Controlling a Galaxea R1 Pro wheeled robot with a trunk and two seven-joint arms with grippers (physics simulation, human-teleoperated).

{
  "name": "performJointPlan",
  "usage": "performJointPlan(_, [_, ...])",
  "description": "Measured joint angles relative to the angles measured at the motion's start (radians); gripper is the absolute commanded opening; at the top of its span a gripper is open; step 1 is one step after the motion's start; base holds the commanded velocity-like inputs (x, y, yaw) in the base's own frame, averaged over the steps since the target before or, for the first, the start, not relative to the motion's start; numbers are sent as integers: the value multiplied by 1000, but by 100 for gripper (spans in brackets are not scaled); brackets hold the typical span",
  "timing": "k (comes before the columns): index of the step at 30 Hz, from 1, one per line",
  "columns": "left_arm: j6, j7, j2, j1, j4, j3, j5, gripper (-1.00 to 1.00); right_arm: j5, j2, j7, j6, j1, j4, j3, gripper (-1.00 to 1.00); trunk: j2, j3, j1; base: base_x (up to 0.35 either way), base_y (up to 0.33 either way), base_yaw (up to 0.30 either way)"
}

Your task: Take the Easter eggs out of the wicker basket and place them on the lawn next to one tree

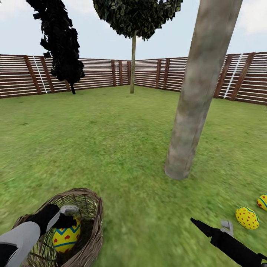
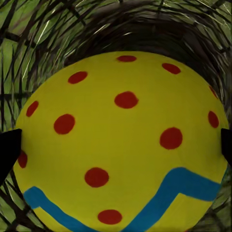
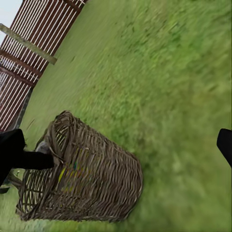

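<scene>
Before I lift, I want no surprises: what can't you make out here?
- Left hand: grip on the egg unclear; head view blocked by arm, wrist view cuts off fingertips.
- Rightmost egg: cut by head view's edge.
- Basket bottom: hidden behind the egg, wrist view.

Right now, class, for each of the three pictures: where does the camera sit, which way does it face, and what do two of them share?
Head view: on the robot's head, facing forward and down over the lawn toward the tree; both arms show.
Left wrist view: by the left tool, looking into the wicker basket at an egg; dark fingertips show.
Right wrist view: by the right tool, facing the lawn.
The head and right wrist views share the basket.
</scene>
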State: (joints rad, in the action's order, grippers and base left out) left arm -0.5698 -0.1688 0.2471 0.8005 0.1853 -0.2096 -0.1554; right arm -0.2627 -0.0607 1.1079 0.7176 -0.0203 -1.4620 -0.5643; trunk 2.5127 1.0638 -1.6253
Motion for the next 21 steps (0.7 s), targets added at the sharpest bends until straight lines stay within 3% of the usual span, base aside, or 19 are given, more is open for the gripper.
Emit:
performJointPlan(4, [-61,-23,-4,0,-4,0,0,-100,0,1,1,0,0,2,9,100,-1,-15,2,0,0,0])
performJointPlan(8, [-95,-56,1,0,-4,-1,1,-100,3,1,-7,-1,0,15,47,100,-2,-31,4,0,0,0])
performJointPlan(13, [-95,-91,5,0,-4,-1,1,-100,5,0,-26,-1,-1,27,62,100,-3,-50,6,0,0,0])
performJointPlan(21, [-71,-96,5,-18,-2,-7,-1,-100,4,-1,-30,-1,-2,29,63,100,-5,-81,9,0,0,0])
